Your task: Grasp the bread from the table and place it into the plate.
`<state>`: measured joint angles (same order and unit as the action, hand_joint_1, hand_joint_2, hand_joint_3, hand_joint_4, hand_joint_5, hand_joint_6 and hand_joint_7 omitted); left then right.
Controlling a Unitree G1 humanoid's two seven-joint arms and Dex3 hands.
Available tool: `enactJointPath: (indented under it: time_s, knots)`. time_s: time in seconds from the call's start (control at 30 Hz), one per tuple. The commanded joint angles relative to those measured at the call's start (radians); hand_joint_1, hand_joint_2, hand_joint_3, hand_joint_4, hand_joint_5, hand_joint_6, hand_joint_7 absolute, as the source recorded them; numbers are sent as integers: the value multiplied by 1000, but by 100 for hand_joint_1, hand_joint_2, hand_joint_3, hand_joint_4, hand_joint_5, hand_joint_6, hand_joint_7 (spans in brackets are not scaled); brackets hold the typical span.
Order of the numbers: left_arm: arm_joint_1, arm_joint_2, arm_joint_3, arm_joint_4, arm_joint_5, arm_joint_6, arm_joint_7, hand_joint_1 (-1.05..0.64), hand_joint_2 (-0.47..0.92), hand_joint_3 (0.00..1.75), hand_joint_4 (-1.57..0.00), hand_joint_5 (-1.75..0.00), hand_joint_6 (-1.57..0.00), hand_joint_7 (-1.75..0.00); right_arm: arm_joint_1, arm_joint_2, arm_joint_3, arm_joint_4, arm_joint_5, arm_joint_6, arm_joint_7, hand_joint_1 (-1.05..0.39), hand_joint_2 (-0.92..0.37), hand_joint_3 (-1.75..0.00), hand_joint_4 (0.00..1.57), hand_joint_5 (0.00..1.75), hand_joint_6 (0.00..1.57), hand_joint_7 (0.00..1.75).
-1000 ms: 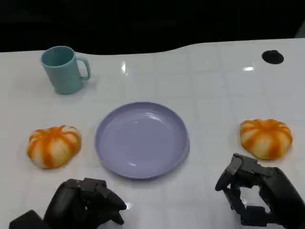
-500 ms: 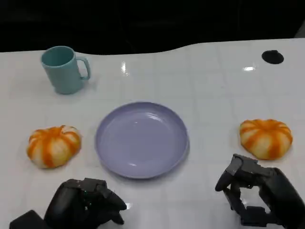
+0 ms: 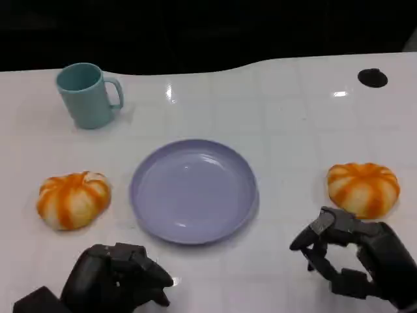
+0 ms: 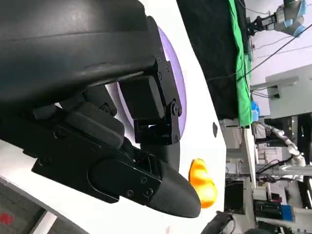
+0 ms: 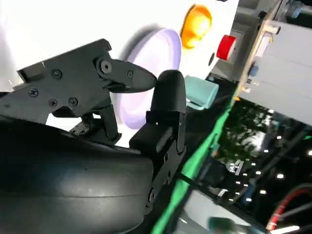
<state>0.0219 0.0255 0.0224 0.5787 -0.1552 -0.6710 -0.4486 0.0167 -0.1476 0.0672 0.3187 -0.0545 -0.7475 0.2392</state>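
Note:
Two orange-and-white pumpkin-shaped breads lie on the white table, one point(image 3: 73, 199) left of the lavender plate point(image 3: 194, 190) and one point(image 3: 363, 189) to its right. The plate holds nothing. My right hand point(image 3: 355, 261) hovers just in front of the right bread, fingertips nearly together, holding nothing. At the near edge, in front of the left bread, my left hand point(image 3: 117, 279) has its fingers curled in on nothing. Past those curled fingers point(image 4: 146, 97), the left wrist view shows the plate point(image 4: 178, 92) and the right bread point(image 4: 201, 182). Plate point(image 5: 146, 73) and left bread point(image 5: 196, 24) appear in the right wrist view.
A teal mug point(image 3: 86, 95) stands at the back left, seen also as the mug point(image 5: 201, 95) from the right wrist. A black round hole point(image 3: 373, 77) marks the table's far right. A red object point(image 5: 225, 47) stands beyond the table.
My right hand has lifted slightly toward the right bread and its fingers have spread a little. The left hand, breads and plate have stayed put.

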Motion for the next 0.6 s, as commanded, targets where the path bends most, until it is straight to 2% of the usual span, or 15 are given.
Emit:
enactJointPath:
  time_s: [0.03, 0.13, 0.23, 0.43, 0.6]
  knots:
    - [-9, 8, 5, 10, -2, 2, 6, -105, 89, 0, -123, -95, -135, -59, -33, -50, -40, 6, -100, -48, -70, -25, -83, -35, 55, 98, 70, 48]
    - [-12, 8, 3, 18, 5, -5, 10, -105, 90, 0, -123, -95, -134, -59, -54, -85, -61, -17, -207, -55, -136, -34, -86, -25, 52, 74, 69, 25]
    - [-18, 6, 5, 31, -3, -13, 0, -105, 90, 0, -123, -96, -134, -59, -73, -125, -81, -58, -324, -40, -207, -42, -91, -15, 42, 60, 63, 12]
    - [-19, 5, 3, 35, 2, -18, 5, -105, 90, 0, -122, -96, -134, -59, -67, -177, -86, -164, -478, 73, -280, -47, -91, -6, 30, 46, 54, 2]
    - [-16, 3, 0, 34, 11, -25, 12, -105, 90, 0, -121, -96, -134, -59, -40, -221, -87, -304, -610, 239, -275, -54, -92, -6, 18, 38, 40, 0]
